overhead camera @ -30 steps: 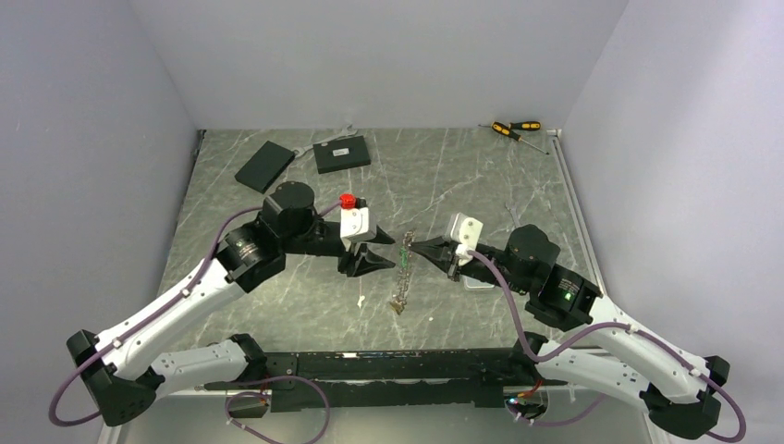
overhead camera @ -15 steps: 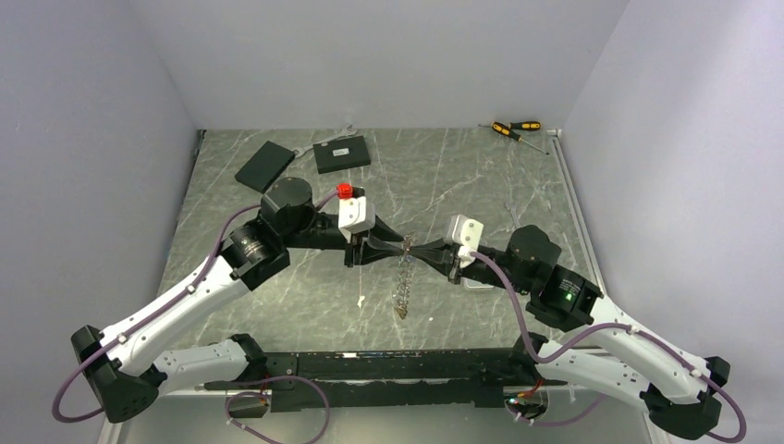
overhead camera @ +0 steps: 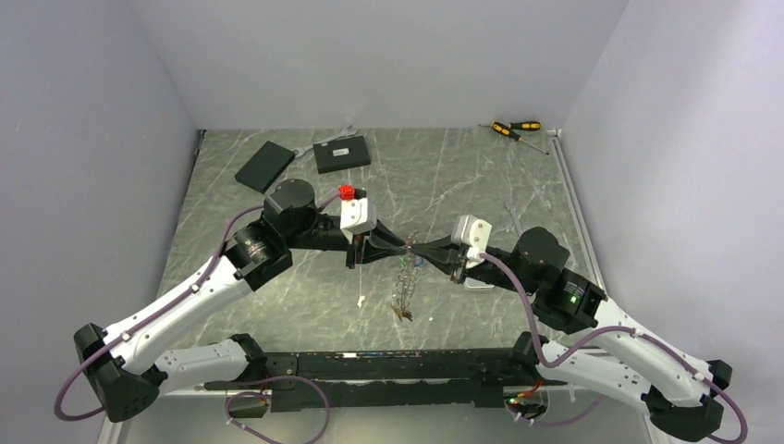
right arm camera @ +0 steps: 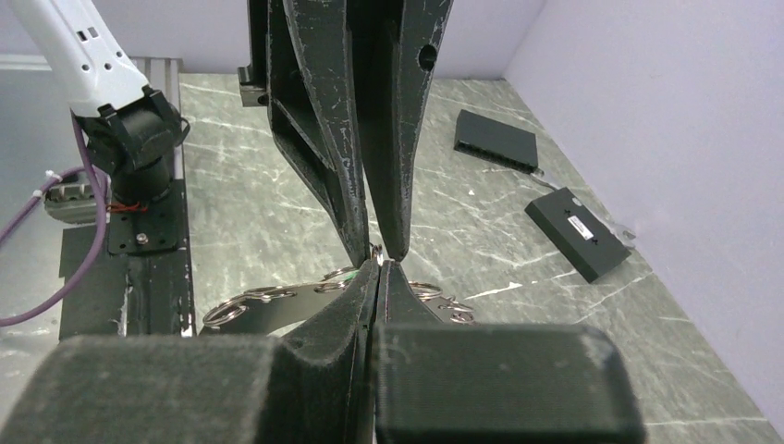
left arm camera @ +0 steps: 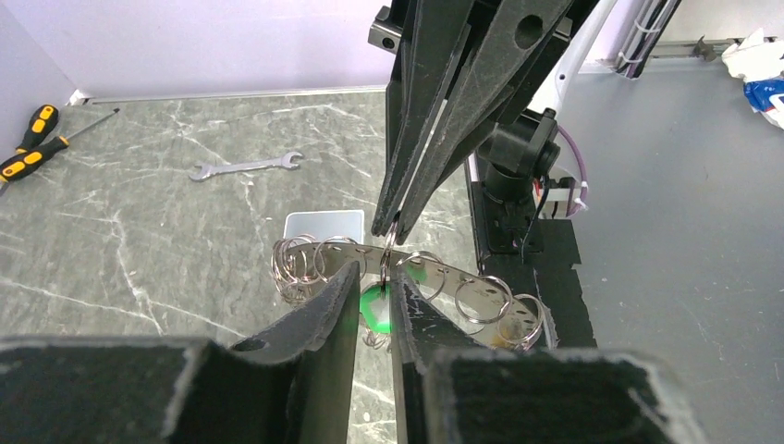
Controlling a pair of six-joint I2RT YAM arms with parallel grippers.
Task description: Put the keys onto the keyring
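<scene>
Steel catches the eye first: the keyring (left arm camera: 462, 294), a curved metal band strung with many small wire loops, hangs in the air over the middle of the marbled grey counter (overhead camera: 462, 180), between the two arms. The right hand (right arm camera: 377, 270) has its fingers pressed tight together, pinching a small loop at the top of the keyring. The left hand (left arm camera: 376, 280) meets it from the opposite side. Its fingers are nearly together and stand either side of a small wire loop, with a green key tag (left arm camera: 374, 307) showing in the narrow gap. I cannot tell whether they actually bite on the metal.

Toward the back left lie two flat black boxes (overhead camera: 264, 166). The one nearer the centre carries a white label (overhead camera: 338, 151), its print too small to read. A pair of yellow-and-black screwdrivers (overhead camera: 515, 129) sits in the far right corner, and a plain wrench (left arm camera: 245, 167) lies flat on the counter, well apart from the hands.
</scene>
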